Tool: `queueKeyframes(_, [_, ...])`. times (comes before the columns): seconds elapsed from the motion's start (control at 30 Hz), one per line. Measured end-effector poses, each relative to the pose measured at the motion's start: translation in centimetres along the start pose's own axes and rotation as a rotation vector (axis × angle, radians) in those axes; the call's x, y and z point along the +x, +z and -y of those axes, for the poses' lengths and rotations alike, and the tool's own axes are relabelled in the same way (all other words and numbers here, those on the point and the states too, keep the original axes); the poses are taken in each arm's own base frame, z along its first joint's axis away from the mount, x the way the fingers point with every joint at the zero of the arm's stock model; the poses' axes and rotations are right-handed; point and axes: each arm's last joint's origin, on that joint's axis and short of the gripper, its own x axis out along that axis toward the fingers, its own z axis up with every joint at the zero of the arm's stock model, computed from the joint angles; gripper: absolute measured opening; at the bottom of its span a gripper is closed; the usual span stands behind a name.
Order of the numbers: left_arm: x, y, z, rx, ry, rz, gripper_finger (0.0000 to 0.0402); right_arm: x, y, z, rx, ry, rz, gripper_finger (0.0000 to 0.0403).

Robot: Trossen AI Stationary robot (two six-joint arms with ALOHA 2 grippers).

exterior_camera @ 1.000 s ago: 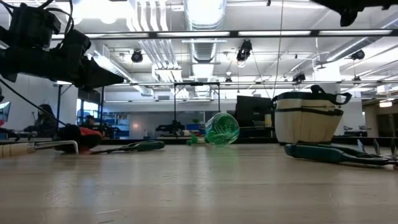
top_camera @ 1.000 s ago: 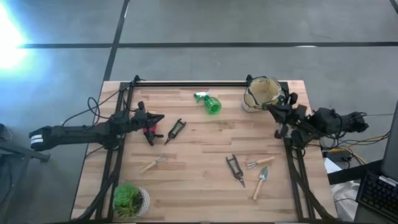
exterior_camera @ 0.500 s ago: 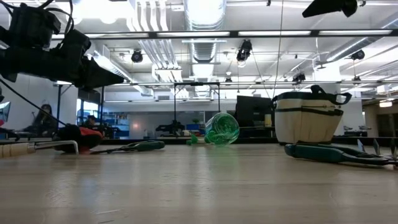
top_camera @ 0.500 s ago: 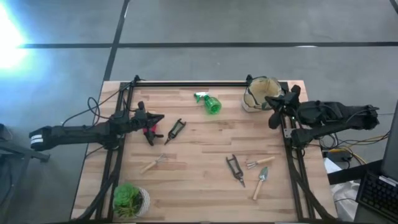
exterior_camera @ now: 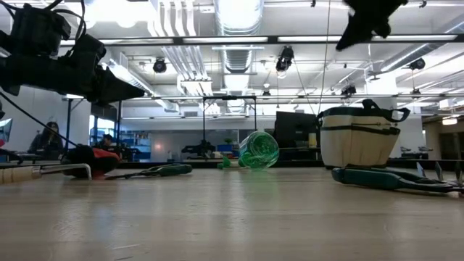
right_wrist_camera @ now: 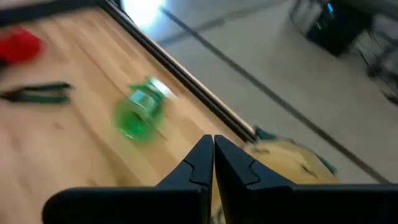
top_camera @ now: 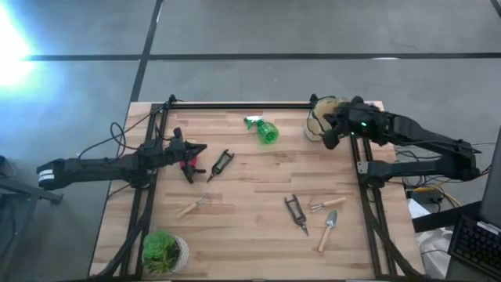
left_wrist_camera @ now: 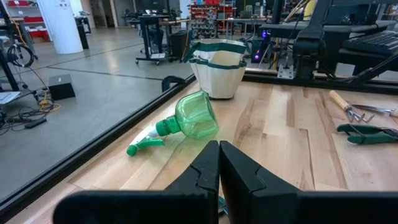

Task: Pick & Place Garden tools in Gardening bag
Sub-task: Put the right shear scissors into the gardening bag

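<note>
From where I stand, the right gripper (top_camera: 332, 135) hangs high over the gardening bag (top_camera: 322, 117) at the far right corner of the table (top_camera: 250, 235), its jaws pressed together and carrying nothing. The left gripper (top_camera: 197, 149) sits low at the left side, jaws together too and empty, just above the red-handled tool (top_camera: 187, 164), with the black pruners (top_camera: 221, 163) beside it.

None of the tools is in the bag as far as I can see. The green spray bottle (top_camera: 264, 130) lies on its side at the far middle, left of the bag. It looks like light, hollow plastic, smooth and round, so I judge it would roll or slip if pinched across the belly; the narrow neck by the trigger looks the safer hold. The trowel (top_camera: 328, 229), fork (top_camera: 326, 205) and another pair of pruners (top_camera: 296, 213) lie near right, stiff things best taken by their handles. The bag looks soft.
</note>
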Motion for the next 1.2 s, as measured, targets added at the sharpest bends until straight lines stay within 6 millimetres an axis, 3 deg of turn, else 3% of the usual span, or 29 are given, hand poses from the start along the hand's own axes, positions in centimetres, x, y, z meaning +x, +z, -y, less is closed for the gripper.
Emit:
queueKeyframes(0.23, [0.0, 0.0, 0.0, 0.0, 0.0, 0.0, 0.0014, 3.8, -0.8, -0.4, 0.018, -0.044, -0.083, 0.0008])
queueKeyframes(0.47, [0.0, 0.0, 0.0, 0.0, 0.0, 0.0, 0.0014, 5.7, -1.1, -2.4, 0.001, 0.03, 0.018, 0.0008])
queueKeyframes(0.67, [0.0, 0.0, 0.0, 0.0, 0.0, 0.0, 0.0014, 6.8, -3.1, -3.9, -0.026, 0.087, 0.072, 0.0008])
queueKeyframes(0.8, [0.0, 0.0, 0.0, 0.0, 0.0, 0.0, 0.0014, 6.6, -3.7, -3.9, -0.061, 0.091, 0.056, 0.0008])
queueKeyframes(1.0, [0.0, 0.0, 0.0, 0.0, 0.0, 0.0, 0.0014, 5.4, -3.9, -3.1, 0.067, 0.07, 0.059, 0.0008])
queueKeyframes(1.2, [0.0, 0.0, 0.0, 0.0, 0.0, 0.0, 0.0014, 4.6, -5.2, -2.4, 0.195, 0.013, -0.066, 0.0008])
